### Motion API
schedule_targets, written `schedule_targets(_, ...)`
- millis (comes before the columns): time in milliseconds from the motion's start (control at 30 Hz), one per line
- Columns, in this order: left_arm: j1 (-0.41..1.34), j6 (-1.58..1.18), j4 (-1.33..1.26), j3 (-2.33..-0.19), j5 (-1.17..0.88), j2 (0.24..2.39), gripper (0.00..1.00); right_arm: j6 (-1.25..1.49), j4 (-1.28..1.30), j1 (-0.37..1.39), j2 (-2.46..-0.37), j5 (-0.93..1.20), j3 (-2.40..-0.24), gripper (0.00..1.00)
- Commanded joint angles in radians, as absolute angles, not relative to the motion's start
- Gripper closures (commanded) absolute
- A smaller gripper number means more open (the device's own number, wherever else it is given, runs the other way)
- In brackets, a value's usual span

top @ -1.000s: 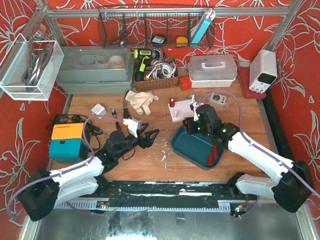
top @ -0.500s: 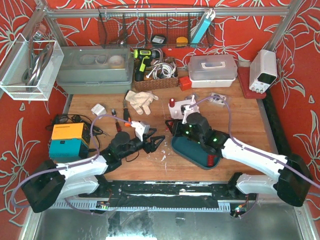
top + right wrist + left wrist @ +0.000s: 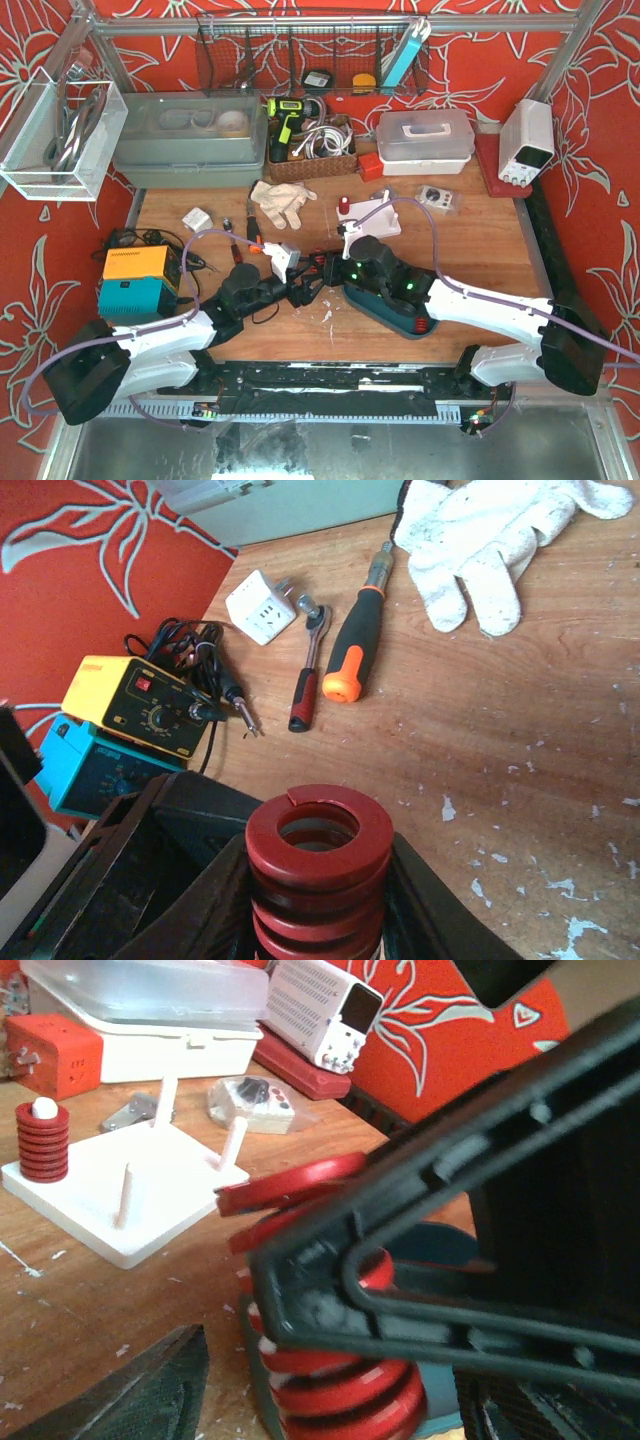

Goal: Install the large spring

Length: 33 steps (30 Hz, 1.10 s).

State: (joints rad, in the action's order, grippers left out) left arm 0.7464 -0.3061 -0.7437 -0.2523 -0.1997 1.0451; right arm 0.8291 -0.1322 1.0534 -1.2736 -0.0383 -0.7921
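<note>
**Right wrist view**
- right gripper (image 3: 318,852): closed on the large spring (image 3: 318,865), with one dark finger pressed against each side of the coils.
- large spring: upright between those fingers, its open top ring facing the camera.
- below the fingertips: wooden table (image 3: 520,740), flecked with white.
- ahead and left of the gripper: an orange-and-black screwdriver (image 3: 355,645) and a ratchet (image 3: 305,685) lie side by side. Further left are a white plug cube (image 3: 262,605) and a yellow soldering station (image 3: 135,705) sitting on a blue box (image 3: 85,775).
- ahead and right of the gripper: white work glove (image 3: 500,540), lying flat.

**Left wrist view**
- left gripper (image 3: 330,1390): jaws parted, one dark finger on each side of the spring's lower coils. A clear gap shows on the left side, so it is not gripping.
- large spring (image 3: 340,1400): directly in front, between these fingers. The right gripper's black finger (image 3: 450,1190) crosses its upper coils.
- white peg board (image 3: 150,1190): ahead and left of the gripper, apart from the spring, its thin pegs upright.
- small red spring (image 3: 42,1145): seated on the peg furthest left.
- teal tray (image 3: 440,1245): just behind the spring.

**Top view**
- left gripper (image 3: 308,283) and right gripper (image 3: 328,268): tip to tip, at the left rim of the teal tray (image 3: 390,305).
- large spring: hidden between the two grippers here.
- white peg board (image 3: 372,215): beyond the right gripper, apart from it.
</note>
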Motion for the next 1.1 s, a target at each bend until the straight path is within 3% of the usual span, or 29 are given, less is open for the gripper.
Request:
schedule_targets(0,0.750,-0.306,-0.753,-0.280,-0.164,1.051,0.33,0.837,-0.184,1.082,-1.274,-0.063,-0.825,1.00)
schedule_targets(133,0.751,-0.301,-0.760,-0.280,-0.174,1.053,0.42,0.840,-0.181,1.096,-1.260,-0.048,-0.807,1.00)
schedule_targets(433,0.754,-0.212,-0.899,-0.234,-0.273,1.068,0.99,0.698,-0.009,1.096,-1.232,0.037,-0.842,0.99)
schedule_targets(600,0.805,-0.047,-0.942,-0.211,-0.233,1.092,1.00,0.607,0.145,1.090,-1.232,0.102,-0.885,0.84)
schedule_targets(767,0.831,0.040,-1.012,-0.168,-0.231,1.086,1.00,0.563,0.234,1.069,-1.179,0.112,-0.898,0.57)
schedule_targets(967,0.842,0.076,-1.049,-0.148,-0.238,1.082,1.00,0.550,0.253,1.033,-1.160,0.166,-0.890,0.41)
schedule_targets(1067,0.844,0.081,-1.065,-0.138,-0.232,1.080,1.00,0.557,0.231,1.030,-1.164,0.196,-0.881,0.38)
